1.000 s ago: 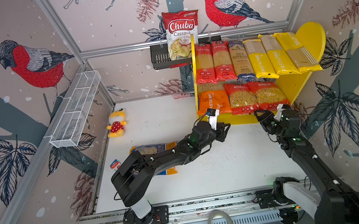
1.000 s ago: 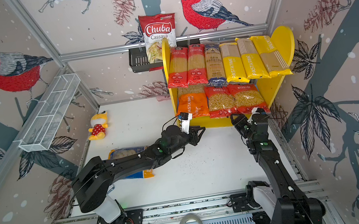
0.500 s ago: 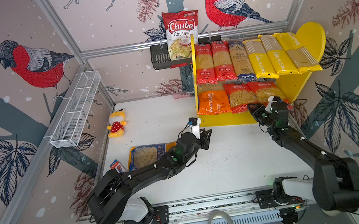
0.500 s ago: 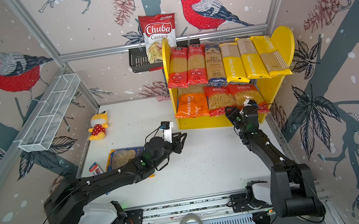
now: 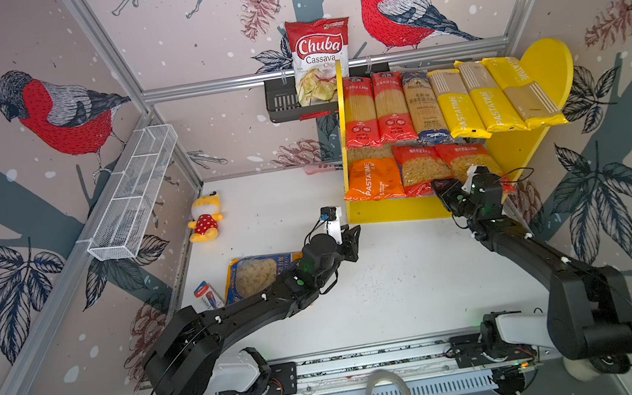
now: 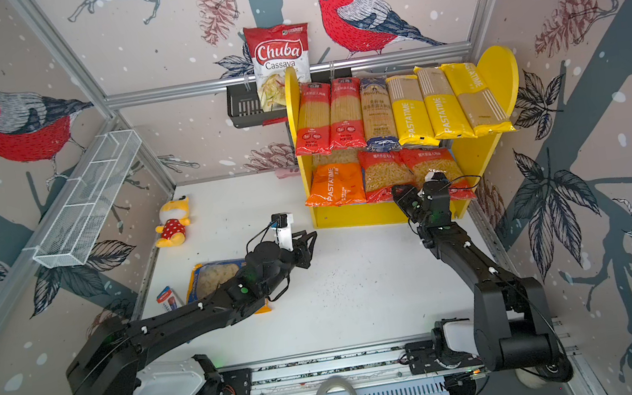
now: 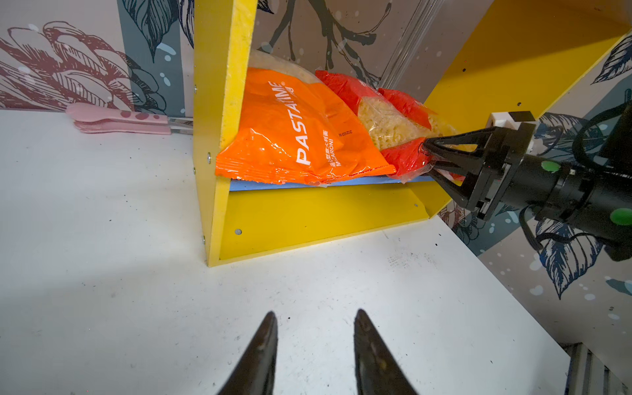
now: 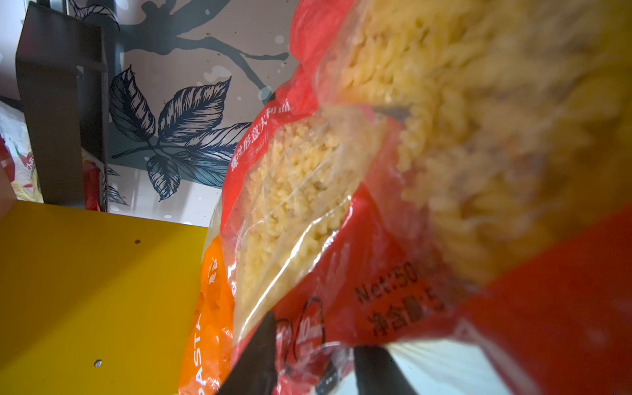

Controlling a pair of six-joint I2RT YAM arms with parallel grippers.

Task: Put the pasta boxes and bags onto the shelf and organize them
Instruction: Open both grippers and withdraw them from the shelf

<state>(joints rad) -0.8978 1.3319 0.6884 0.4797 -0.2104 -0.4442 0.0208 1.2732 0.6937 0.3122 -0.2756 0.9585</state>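
**Right claw at the lower board, left claw free over the desk**

We see the right gripper (image 7: 427, 155) with its jaws either side of the bottom seam of a red clear-windowed macaroni bag (image 7: 398, 159). The bag lies on the blue lower board (image 7: 273, 186) of the yellow-sided wooden shelf (image 5: 391, 209), at the far right corner of the white desk (image 5: 401, 279) — whether the jaws pinch it, we cannot tell. An orange plastic macaroni bag (image 5: 372, 180) lies beside it. The left gripper (image 5: 354, 239) hovers before the shelf, jaws apart and empty (plain in its wrist view). A blue-and-yellow macaroni bag (image 5: 251, 274) lies flat near the desk's left edge — partly under the left arm.
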